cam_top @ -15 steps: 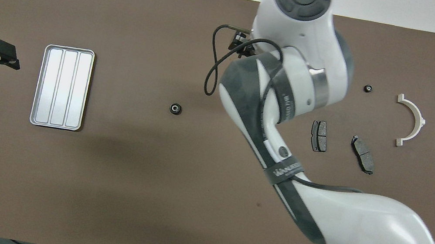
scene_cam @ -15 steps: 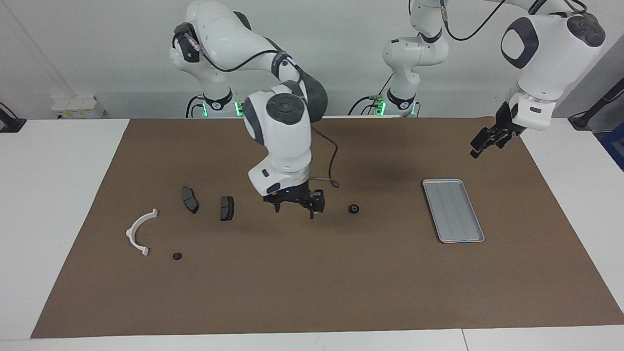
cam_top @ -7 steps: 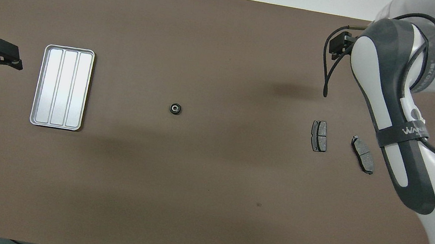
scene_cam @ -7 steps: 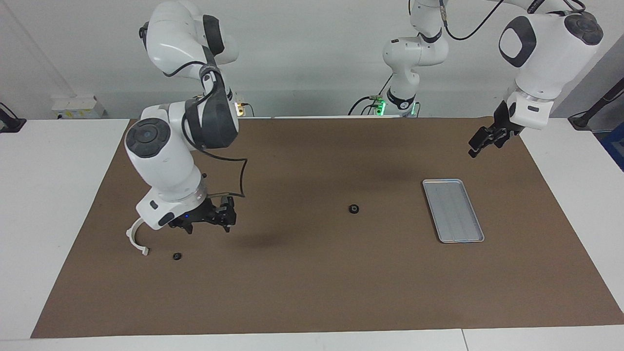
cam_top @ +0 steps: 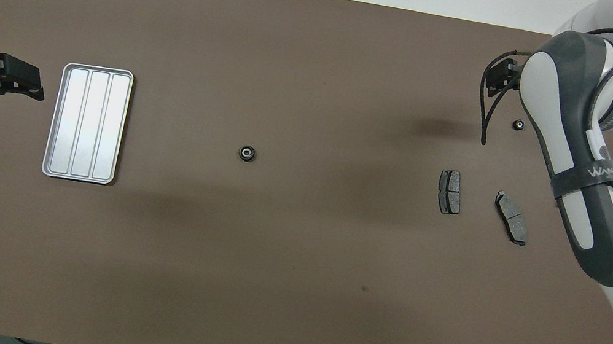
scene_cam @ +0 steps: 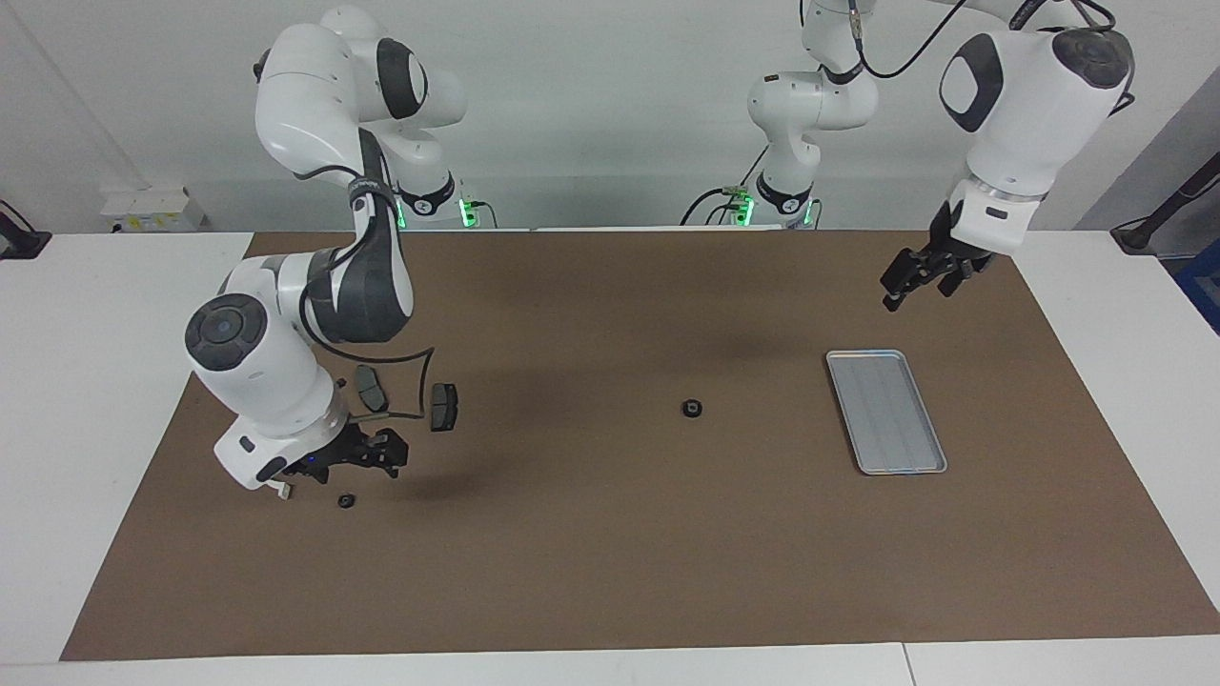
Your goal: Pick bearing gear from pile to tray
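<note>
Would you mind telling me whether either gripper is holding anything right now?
Nothing is held: the right gripper hangs open above a small gear; the left gripper moves, open.

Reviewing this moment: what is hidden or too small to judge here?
- White half-ring bracket: facing view shows only one end, under the right arm; overhead view hides it wholly.
- Right pincer: overhead view shows only its edge past the arm.
- Tiny black round gear near that pincer: teeth too small to see.
- Left pincer: moves toward the silver-grey metal tray.
</note>
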Tool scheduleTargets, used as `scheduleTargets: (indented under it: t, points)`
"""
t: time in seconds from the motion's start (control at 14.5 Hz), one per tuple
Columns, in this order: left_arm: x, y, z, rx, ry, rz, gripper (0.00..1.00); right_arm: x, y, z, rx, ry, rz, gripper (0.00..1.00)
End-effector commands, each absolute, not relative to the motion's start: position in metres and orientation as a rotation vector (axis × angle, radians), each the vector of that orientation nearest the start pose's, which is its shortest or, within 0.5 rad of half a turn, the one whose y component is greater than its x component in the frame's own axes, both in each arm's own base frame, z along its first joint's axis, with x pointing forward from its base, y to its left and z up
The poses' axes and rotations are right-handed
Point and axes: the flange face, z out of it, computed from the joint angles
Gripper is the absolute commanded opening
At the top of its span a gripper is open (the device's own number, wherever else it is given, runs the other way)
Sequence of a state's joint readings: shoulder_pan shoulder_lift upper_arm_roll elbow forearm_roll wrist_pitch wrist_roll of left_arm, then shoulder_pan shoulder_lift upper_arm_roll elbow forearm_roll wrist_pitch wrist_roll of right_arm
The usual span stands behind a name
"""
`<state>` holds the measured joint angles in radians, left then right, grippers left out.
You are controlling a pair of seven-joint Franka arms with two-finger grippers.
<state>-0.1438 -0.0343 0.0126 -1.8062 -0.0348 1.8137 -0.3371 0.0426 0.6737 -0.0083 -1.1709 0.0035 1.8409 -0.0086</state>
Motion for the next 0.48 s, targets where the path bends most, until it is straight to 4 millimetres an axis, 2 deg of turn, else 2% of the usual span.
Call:
scheduleTargets:
  t: [0.0, 0.14, 0.21, 0.28, 0.34, 0.41]
  points:
    - [0.552, -0.169, 0.509, -3.168, -0.37, -0.034, 1.0, 0.74, 0.019, 0.379, -3.153, -0.114, -0.043, 1.0]
    - [0.551, -0.233, 0.478, -3.164, -0.536, -0.057, 1.0, 0.743, 0.008, 0.364, -3.175, -0.111, -0.067, 1.0]
    - [0.545, -0.257, 0.471, -3.159, -0.622, -0.073, 1.0, 0.743, 0.005, 0.354, -3.179, -0.109, -0.077, 1.0]
    - [0.541, -0.272, 0.467, -3.152, -0.68, -0.071, 1.0, 0.743, 0.004, 0.349, -3.18, -0.108, -0.082, 1.0]
    - [0.541, -0.288, 0.45, -3.128, -0.724, -0.038, 1.0, 0.741, 0.004, 0.342, -3.181, -0.11, -0.075, 1.0]
    - [0.537, -0.318, 0.427, -3.107, -0.754, -0.018, 1.0, 0.74, 0.003, 0.338, -3.183, -0.11, -0.07, 1.0]
